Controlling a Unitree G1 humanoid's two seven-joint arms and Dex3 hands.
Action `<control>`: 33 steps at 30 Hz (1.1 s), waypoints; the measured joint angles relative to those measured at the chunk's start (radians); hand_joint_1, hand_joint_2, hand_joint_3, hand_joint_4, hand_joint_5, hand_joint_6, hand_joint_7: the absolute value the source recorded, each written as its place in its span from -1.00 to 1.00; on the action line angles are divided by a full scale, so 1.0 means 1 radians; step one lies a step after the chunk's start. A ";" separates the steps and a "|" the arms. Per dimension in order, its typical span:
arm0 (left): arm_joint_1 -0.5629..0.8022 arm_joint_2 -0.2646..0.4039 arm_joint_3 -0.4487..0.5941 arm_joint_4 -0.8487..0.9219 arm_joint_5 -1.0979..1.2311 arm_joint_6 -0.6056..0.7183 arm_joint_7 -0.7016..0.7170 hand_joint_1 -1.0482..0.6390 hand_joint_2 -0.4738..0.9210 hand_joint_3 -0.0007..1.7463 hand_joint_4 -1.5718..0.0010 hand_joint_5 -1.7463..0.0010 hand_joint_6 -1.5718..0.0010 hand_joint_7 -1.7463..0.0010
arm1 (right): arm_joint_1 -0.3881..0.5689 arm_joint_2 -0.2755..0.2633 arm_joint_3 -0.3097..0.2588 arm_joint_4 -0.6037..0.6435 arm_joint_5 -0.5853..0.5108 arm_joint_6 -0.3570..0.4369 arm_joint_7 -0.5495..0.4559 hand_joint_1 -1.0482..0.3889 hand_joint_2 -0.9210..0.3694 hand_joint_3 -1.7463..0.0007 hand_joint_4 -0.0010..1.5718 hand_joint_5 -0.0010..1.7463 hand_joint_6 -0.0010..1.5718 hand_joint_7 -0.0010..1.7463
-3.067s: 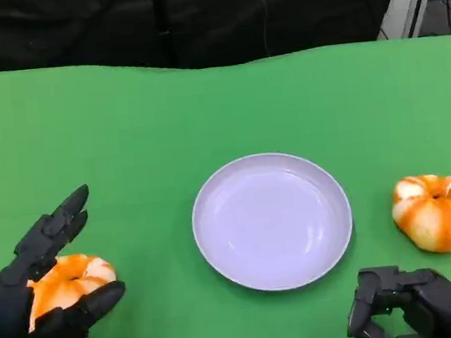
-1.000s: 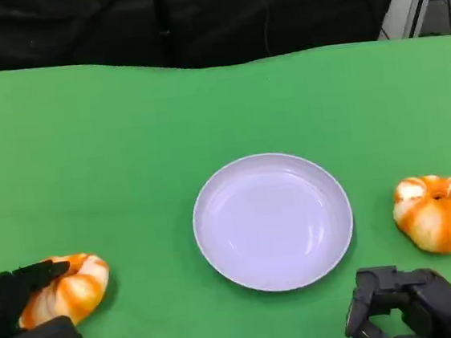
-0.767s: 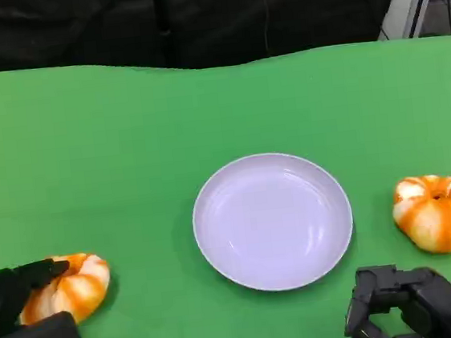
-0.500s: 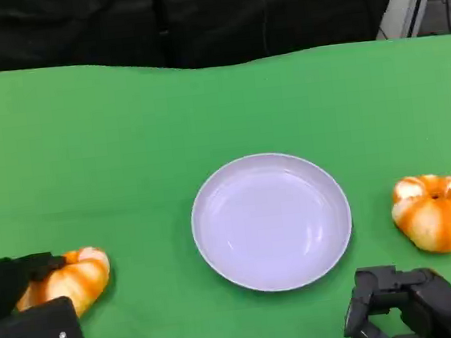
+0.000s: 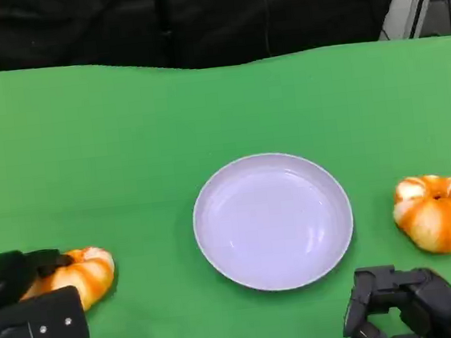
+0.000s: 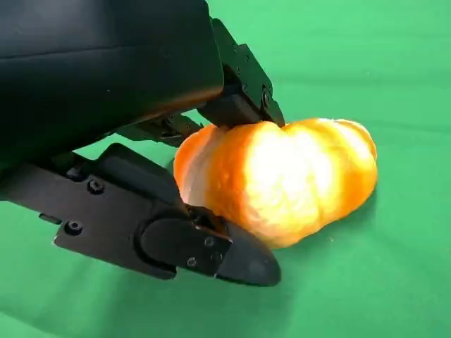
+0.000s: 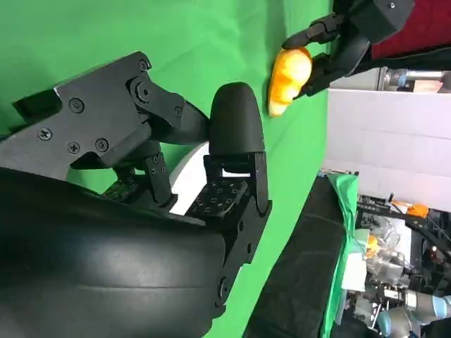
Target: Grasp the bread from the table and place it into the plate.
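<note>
My left hand [image 5: 27,315] sat at the lower left of the head view, close to the frame's left edge, with its fingers still open around a bread bun [image 5: 79,277]; one black finger lay over the bun's top and a flat one ran under its near side. In the left wrist view the bread bun [image 6: 282,179] lay between those fingers [image 6: 183,243], its far end sticking out free, with the green counter [image 6: 394,84] around it in the picture. Whether it was touching the cloth, I could not tell. The bun was lobed like a small pumpkin, orange with paler cream stripes, glossy on top.

Between the bun and the white plate [image 5: 273,220] at the frame's centre lay an open stretch of green counter [image 5: 146,185]. The plate's rim stood well apart from both buns. A second bun [image 5: 440,211] rested at the right, near the frame's right edge. My right hand [image 5: 405,307] waited at the lower right, fingers curled in on nothing.
</note>
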 measured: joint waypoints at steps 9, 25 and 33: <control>0.000 0.016 -0.007 -0.015 -0.010 -0.004 -0.043 -0.28 0.80 -1.00 0.42 1.00 0.41 1.00 | 0.006 0.000 0.000 -0.008 -0.002 0.006 -0.004 0.33 -0.58 -0.04 0.07 0.66 0.09 0.37; 0.045 -0.024 0.007 -0.056 -0.002 0.046 0.115 0.04 0.82 -0.99 0.17 -0.99 0.34 -0.96 | 0.009 0.000 0.000 -0.009 -0.001 0.006 -0.002 0.32 -0.52 -0.10 0.07 0.67 0.08 0.37; 0.082 -0.068 0.033 -0.056 -0.037 0.020 0.207 0.05 0.80 -1.00 0.10 -1.00 0.31 -1.00 | 0.009 0.000 0.000 -0.009 -0.003 0.006 -0.004 0.32 -0.53 -0.09 0.06 0.67 0.09 0.37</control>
